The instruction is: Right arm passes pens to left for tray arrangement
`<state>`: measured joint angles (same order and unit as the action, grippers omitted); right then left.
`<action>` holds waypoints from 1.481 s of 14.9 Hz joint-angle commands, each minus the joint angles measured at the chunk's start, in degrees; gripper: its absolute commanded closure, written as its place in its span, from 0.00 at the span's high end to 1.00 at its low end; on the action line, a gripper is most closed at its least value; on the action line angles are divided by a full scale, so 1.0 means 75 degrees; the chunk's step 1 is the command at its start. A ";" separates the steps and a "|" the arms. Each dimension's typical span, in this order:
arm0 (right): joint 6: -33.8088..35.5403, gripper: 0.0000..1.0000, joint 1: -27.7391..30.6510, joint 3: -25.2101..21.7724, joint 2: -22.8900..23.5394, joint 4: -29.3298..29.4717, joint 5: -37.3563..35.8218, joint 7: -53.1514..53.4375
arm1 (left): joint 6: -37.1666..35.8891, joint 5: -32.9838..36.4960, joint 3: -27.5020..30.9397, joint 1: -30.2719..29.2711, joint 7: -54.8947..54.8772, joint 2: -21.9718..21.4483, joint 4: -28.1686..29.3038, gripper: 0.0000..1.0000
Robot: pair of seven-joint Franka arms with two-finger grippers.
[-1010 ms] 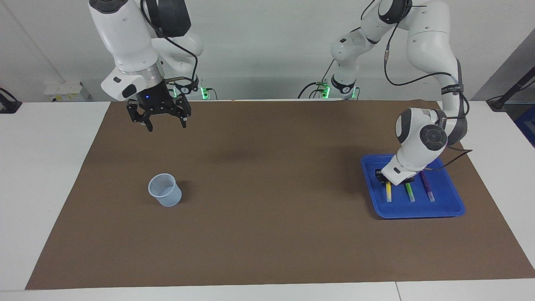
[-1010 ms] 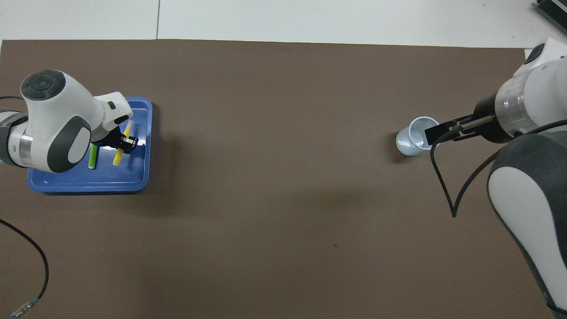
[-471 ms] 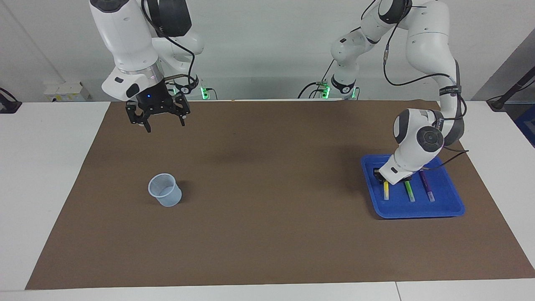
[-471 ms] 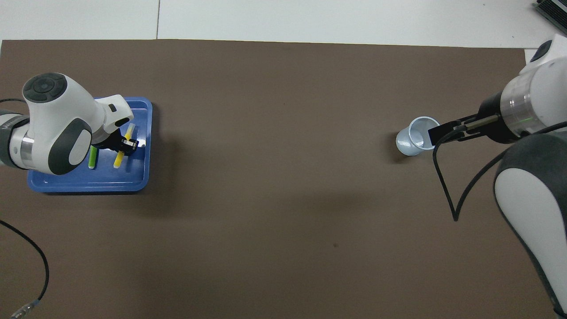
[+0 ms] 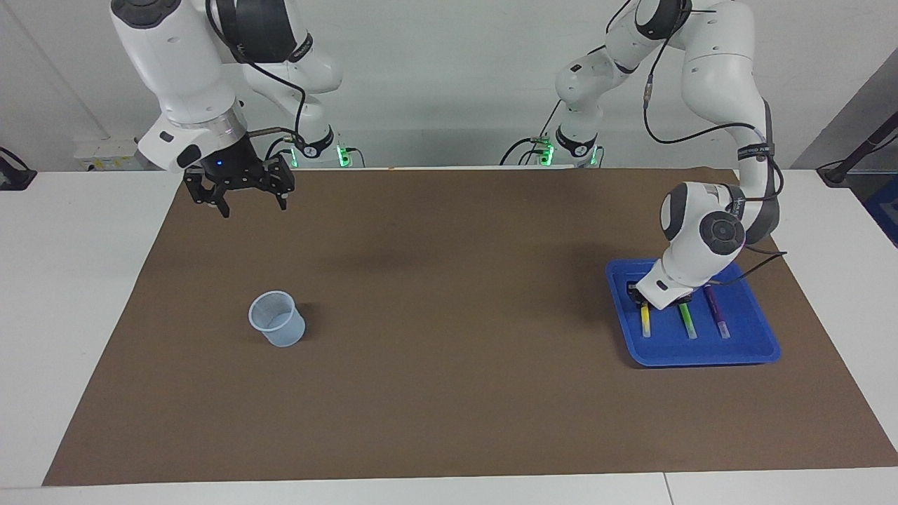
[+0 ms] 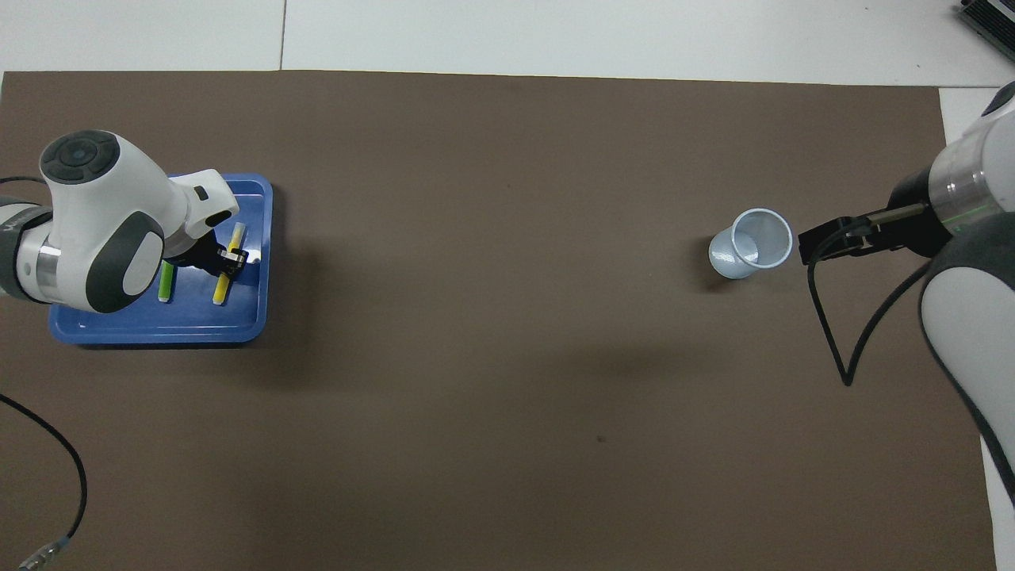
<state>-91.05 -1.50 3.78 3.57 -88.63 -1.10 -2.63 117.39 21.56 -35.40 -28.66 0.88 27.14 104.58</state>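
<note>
- Right gripper is up in the air over the brown mat at the right arm's end, fingers spread wide and holding nothing.
- Left gripper sits low in the blue tray, at the yellow pen; can't tell if it's pinching.
- Green pen and purple pen lie beside the yellow one in the tray.
- Pale-blue cup stands upright farther out, at the right arm's end.
</note>
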 commanded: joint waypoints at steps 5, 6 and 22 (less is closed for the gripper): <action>-0.0187 1.00 0.0036 0.0035 -0.0054 0.0028 -0.0134 0.0070 | 0.0086 0.0148 -0.0084 -0.0080 0.0059 -0.0197 0.0154 1.00; -0.0223 1.00 0.0070 0.0035 -0.0042 0.0028 -0.0123 0.0047 | 0.0168 0.0160 -0.0084 -0.0081 0.0106 -0.0197 0.0142 1.00; -0.0211 1.00 -0.0023 -0.0551 -0.0112 0.0098 0.0006 -0.0411 | 0.0438 0.0148 -0.0108 -0.0010 0.0059 -0.1122 0.0002 1.00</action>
<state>-92.14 -1.79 -0.32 3.17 -87.69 -1.11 -4.71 120.79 21.61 -36.34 -28.81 0.90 20.74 103.88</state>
